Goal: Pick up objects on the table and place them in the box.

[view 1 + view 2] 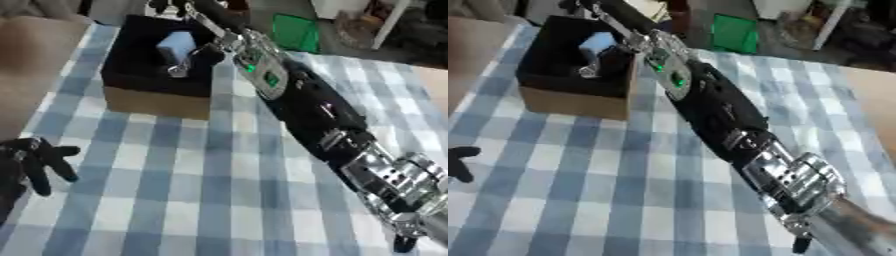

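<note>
Over the box (156, 102) the right hand (194, 56) has released a pale blue object (178, 44); the left hand (33, 159) is held open nearby above the bench (210, 200).

Blue-white checked tablecloth (175, 200), black-lined tan box (157, 102), pale blue object (178, 45)

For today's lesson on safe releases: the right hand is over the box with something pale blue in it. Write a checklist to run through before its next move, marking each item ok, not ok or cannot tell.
1. Right hand is above the box opening, not its rim: ok.
2. Pale blue object sits inside the box's outline: ok.
3. The fingers are open and the object already released: ok.
4. Left hand is held open in the air at the lower left, away from the box: ok.
5. Box stands fully on the checked tablecloth: ok.
6. Other items already in the box's dark interior: cannot tell.
</note>
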